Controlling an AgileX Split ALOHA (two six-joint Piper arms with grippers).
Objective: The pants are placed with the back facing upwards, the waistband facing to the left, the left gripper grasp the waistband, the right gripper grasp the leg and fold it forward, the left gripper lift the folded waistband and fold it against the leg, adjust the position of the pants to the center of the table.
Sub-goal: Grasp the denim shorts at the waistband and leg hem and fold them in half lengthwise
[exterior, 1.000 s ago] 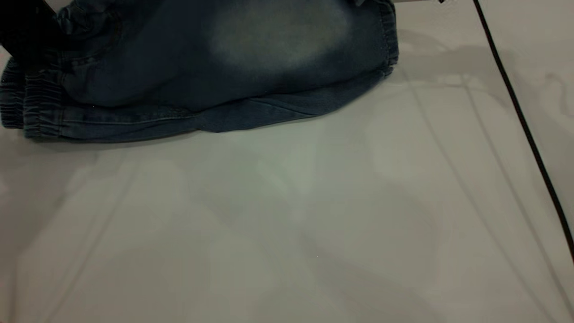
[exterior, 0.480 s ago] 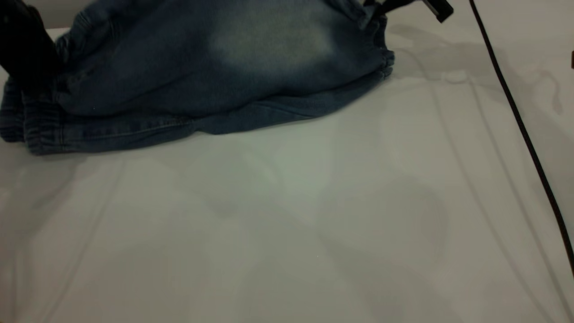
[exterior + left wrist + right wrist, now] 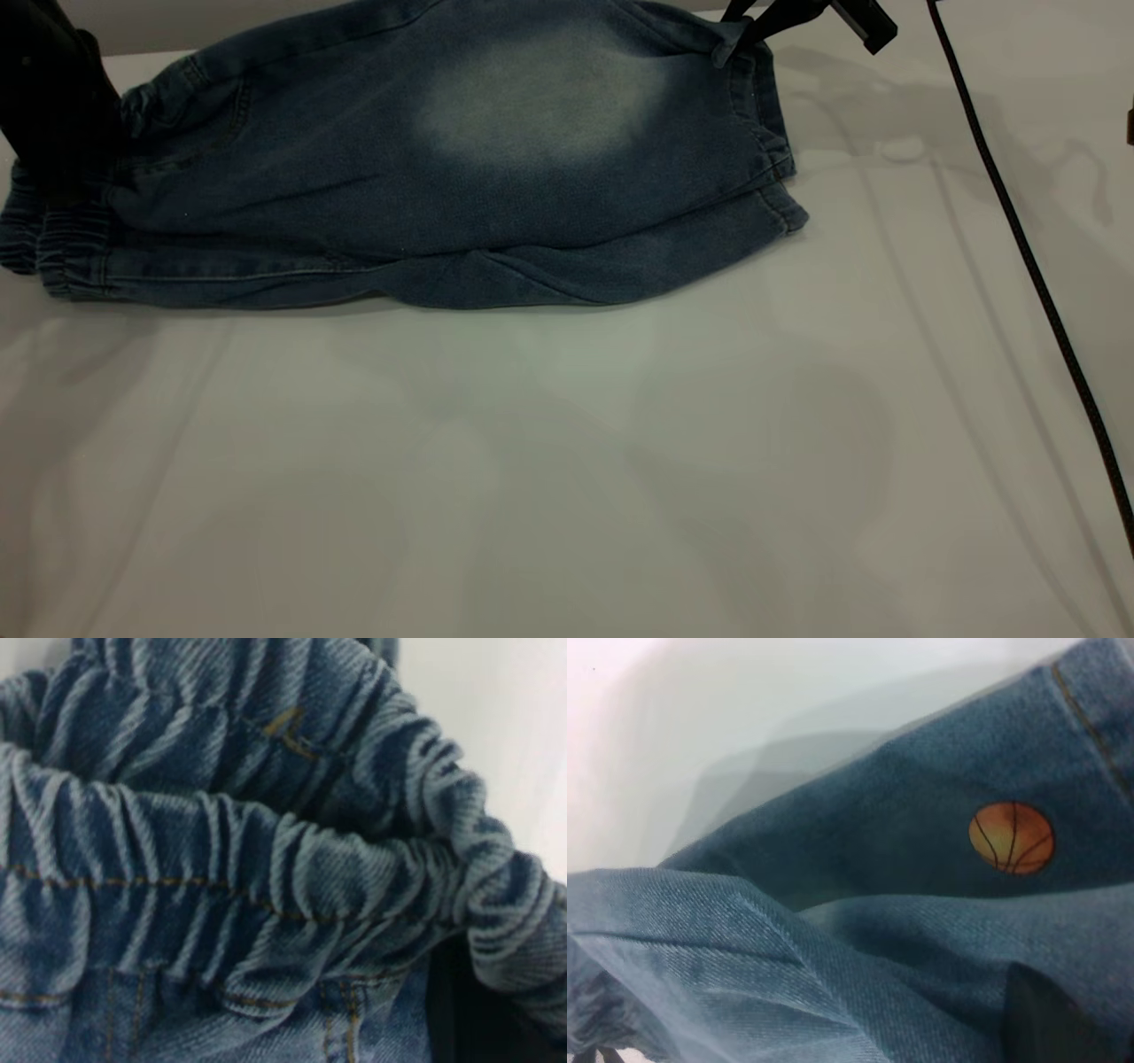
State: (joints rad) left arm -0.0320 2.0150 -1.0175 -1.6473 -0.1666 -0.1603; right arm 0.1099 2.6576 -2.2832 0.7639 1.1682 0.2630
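No writing legible; orange basketball print [image 3: 1011, 837] only. Pants [image 3: 461, 168] now lower, flatter on table [image 3: 567, 461]. Left pincer [image 3: 66, 146] grips waistband [image 3: 266, 868]; right pincer [image 3: 740, 35] grips leg hem.

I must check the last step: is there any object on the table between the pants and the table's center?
Nothing visible is in the way. The pants lie at the far edge, and the table in front of them is bare. A black cable runs along the right side only, apart from the pants.

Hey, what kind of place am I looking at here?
Probably a robot test bench for folding clothes: a bare white table, denim pants spread on it, a black pincer at each end, left and right, and a cable.
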